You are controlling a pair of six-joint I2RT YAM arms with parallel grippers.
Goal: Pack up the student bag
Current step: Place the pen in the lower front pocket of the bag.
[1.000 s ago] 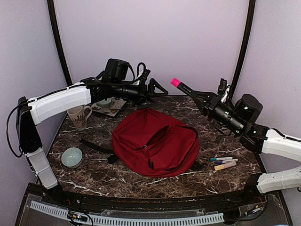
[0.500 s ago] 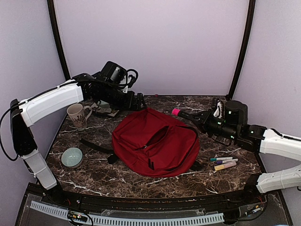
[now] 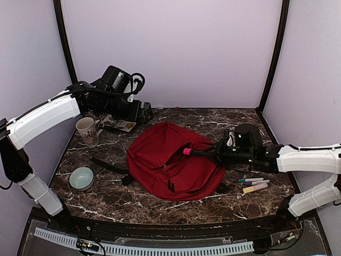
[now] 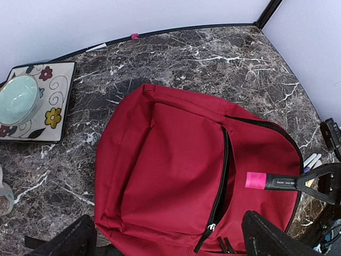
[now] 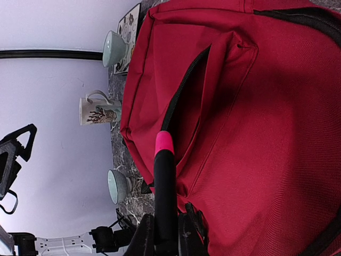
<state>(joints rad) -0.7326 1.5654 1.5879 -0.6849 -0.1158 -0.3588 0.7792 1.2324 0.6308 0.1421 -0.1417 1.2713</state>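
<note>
Brown marble tabletop [image 3: 106, 197], white-veined, carries everything.

Student bag [image 3: 160, 165] – a large soft red fabric backpack with black straps and zippers – lies flat mid-table, directly beneath the left jaws and just ahead of the right jaws. In the right wrist view its front pocket zipper gapes.

Left gripper [image 3: 145, 113]: released, fingers [image 4: 264, 234] spread wide, hanging above the bag's far edge and clear of the fabric.

Right gripper [image 3: 217, 151]: clenched on a black-barrelled marker with a pink cap [image 3: 198, 152]. The barrel runs straight out from the jaws over the bag; the pink cap sits at the edge of the gaping zipper. Whether it touches the fabric cannot be told.

Square white tray with a painted flower pattern [image 4: 58, 90]: to the left of the left jaws, holding a pale green bowl [image 4: 18, 98].

White printed mug [image 3: 88, 131]: upright, below and left of the left jaws.

Second pale green bowl [image 3: 81, 178]: well apart from both jaws, toward the near left.

Loose coloured markers [image 3: 254, 184] – a small cluster behind the right jaws, beside the bag.
</note>
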